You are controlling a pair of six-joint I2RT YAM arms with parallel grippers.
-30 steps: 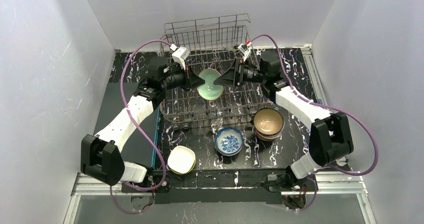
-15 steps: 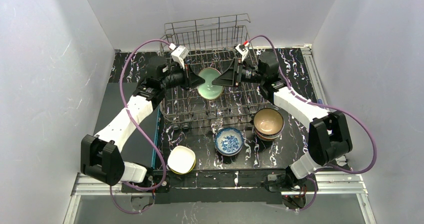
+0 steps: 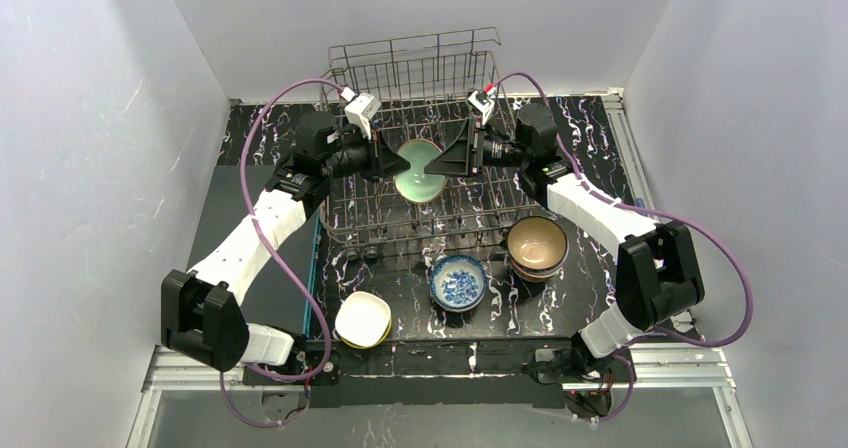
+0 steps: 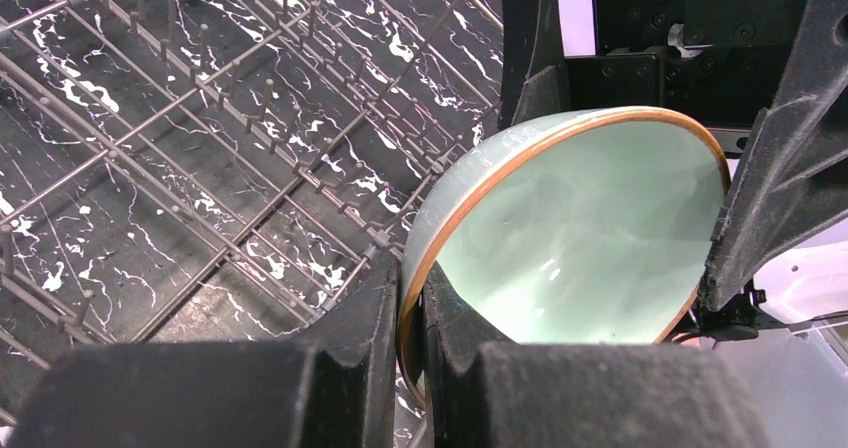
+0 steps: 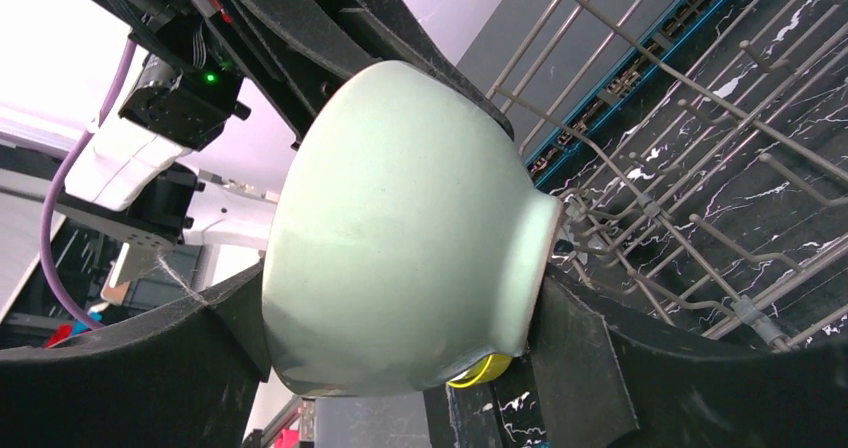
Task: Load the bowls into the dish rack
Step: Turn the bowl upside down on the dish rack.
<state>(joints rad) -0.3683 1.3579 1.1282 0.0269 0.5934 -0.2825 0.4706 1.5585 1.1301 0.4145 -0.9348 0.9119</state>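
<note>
A mint bowl (image 3: 418, 171) is held roughly upright above the dish rack (image 3: 440, 223), a grey wire basket at the table's far middle. My left gripper (image 3: 386, 158) is shut on the bowl's orange-edged rim, one finger inside and one outside (image 4: 410, 283). My right gripper (image 3: 446, 160) comes from the other side. Its wide-spread fingers (image 5: 575, 348) press the bowl (image 5: 400, 228) between rim and foot. The bowl's inside (image 4: 580, 238) faces the left wrist camera. Rack tines (image 4: 200, 118) lie below.
In front of the rack stand a blue-patterned white bowl (image 3: 458, 281), a tan bowl on a stack (image 3: 537, 245) at the right, and a white bowl on a yellow one (image 3: 362, 318) at the left. The rack's tall back wall (image 3: 415, 63) rises behind.
The bowl has stayed in the same place over the rack, with both grippers staying on it. The right gripper has edged left.
</note>
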